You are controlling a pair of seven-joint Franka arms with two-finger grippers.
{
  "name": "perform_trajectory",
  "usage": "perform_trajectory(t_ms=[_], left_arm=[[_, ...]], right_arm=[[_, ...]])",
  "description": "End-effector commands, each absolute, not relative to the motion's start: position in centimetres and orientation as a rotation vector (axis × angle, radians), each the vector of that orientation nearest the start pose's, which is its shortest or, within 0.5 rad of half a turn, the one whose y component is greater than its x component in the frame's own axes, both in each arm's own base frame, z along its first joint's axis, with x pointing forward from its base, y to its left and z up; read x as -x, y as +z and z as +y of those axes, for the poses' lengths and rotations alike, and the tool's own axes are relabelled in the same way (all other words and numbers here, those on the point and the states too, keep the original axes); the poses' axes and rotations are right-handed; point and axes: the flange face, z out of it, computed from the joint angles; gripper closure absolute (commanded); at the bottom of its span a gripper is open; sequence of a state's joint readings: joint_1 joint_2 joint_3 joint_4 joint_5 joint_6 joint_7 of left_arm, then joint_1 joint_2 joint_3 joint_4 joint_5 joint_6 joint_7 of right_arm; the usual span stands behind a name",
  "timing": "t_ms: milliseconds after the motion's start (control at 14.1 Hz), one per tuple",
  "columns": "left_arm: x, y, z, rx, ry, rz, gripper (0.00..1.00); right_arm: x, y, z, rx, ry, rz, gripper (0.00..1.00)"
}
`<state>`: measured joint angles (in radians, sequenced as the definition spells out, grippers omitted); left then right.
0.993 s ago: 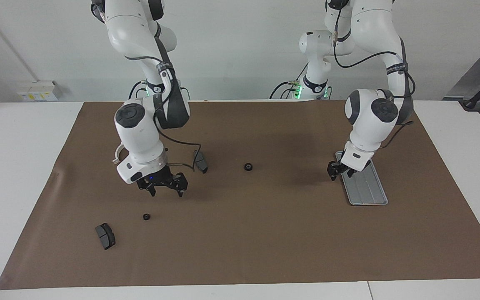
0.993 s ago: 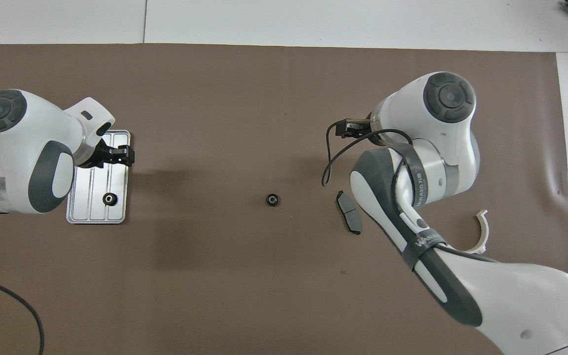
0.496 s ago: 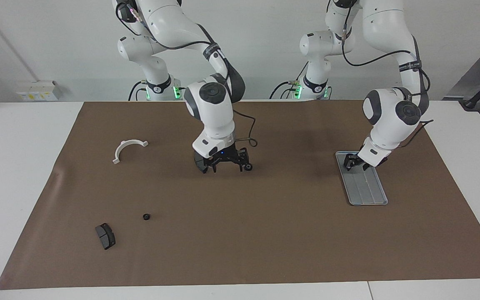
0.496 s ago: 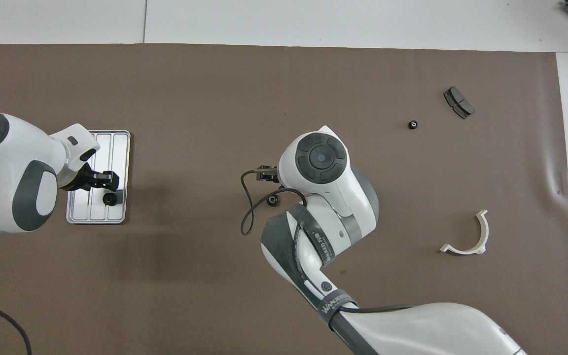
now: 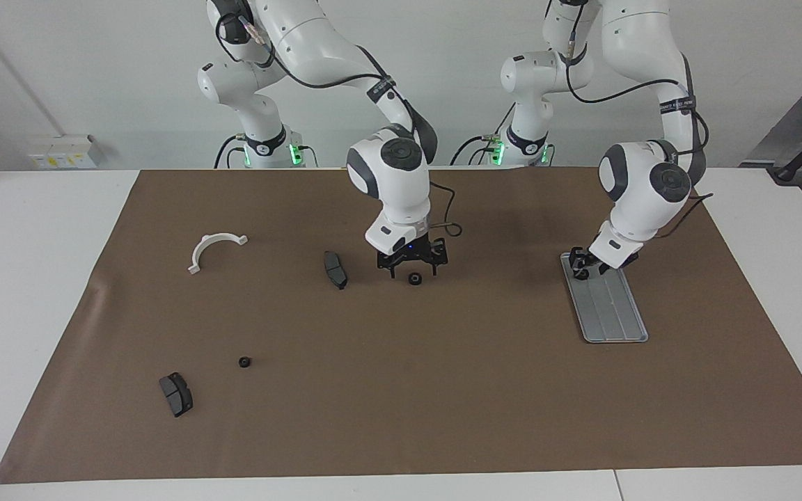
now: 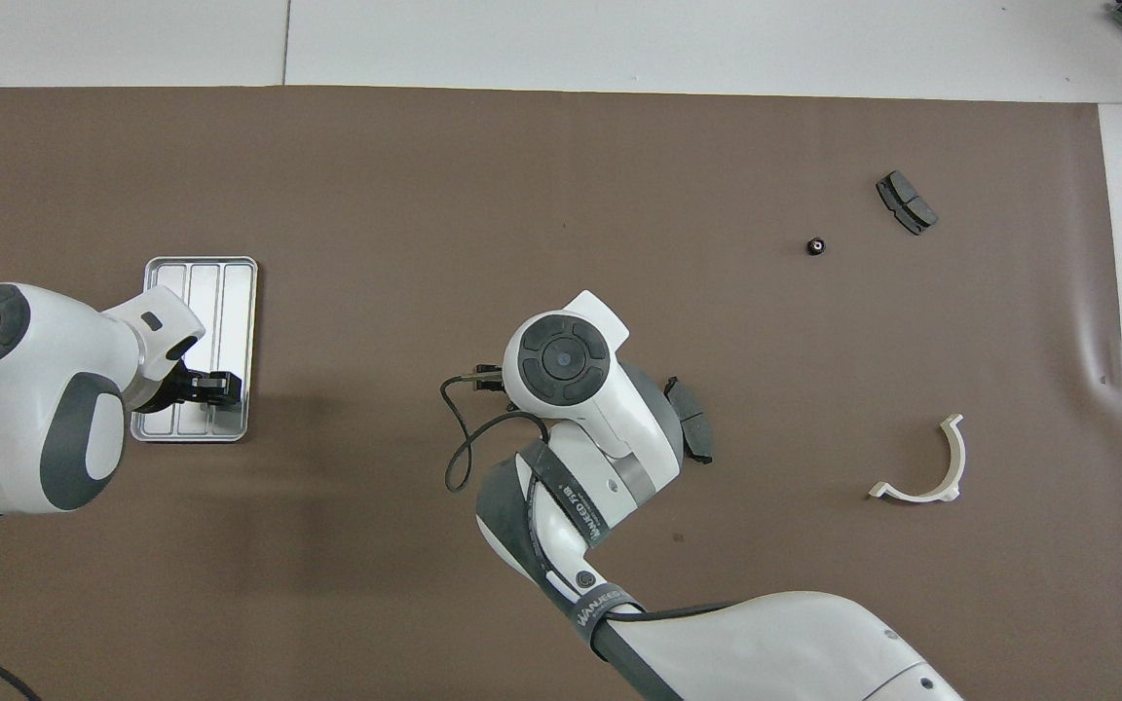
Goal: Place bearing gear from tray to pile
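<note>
The silver ridged tray (image 5: 613,313) (image 6: 201,282) lies toward the left arm's end of the table. My left gripper (image 5: 582,268) (image 6: 225,387) is down at the tray's end nearer the robots. It covers the spot where the tray's bearing gear lay, so that gear is hidden. One black gear (image 5: 414,279) lies mid-table on the mat. My right gripper (image 5: 412,270) hangs open just over it, a finger to each side. The right arm hides this gear in the overhead view. Another black gear (image 5: 244,362) (image 6: 816,246) lies farther from the robots, toward the right arm's end.
A dark wedge pad (image 5: 335,269) (image 6: 690,433) lies beside the right gripper. A second pad (image 5: 176,394) (image 6: 906,202) lies near the small gear. A white curved bracket (image 5: 214,249) (image 6: 923,467) sits toward the right arm's end. A brown mat (image 5: 443,403) covers the table.
The right arm swung from its own end of the table to the middle and now hangs over the central gear. The left gripper slid along the tray toward the robots and dropped onto the gear's spot.
</note>
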<state>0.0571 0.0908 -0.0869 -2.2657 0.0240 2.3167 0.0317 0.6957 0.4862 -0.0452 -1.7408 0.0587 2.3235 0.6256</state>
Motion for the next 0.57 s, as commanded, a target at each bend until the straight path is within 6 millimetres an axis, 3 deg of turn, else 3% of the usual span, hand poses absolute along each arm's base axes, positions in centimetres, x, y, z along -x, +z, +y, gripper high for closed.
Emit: perform_trajectory(t_ms=[0, 213, 496], left_arm=[[-51.0, 31.8, -1.3, 3.123, 0.000, 0.121, 0.35], [-51.0, 31.7, -0.9, 3.127, -0.041, 0.090, 0.35], [-50.8, 31.2, -0.5, 3.128, -0.096, 0.043, 0.39]], right_arm=[[-52.6, 29.4, 40.9, 3.067, -0.113, 0.016, 0.00], [-51.5, 28.9, 41.6, 3.073, -0.106, -0.003, 0.02], [-51.1, 28.4, 41.4, 3.082, -0.088, 0.007, 0.17]])
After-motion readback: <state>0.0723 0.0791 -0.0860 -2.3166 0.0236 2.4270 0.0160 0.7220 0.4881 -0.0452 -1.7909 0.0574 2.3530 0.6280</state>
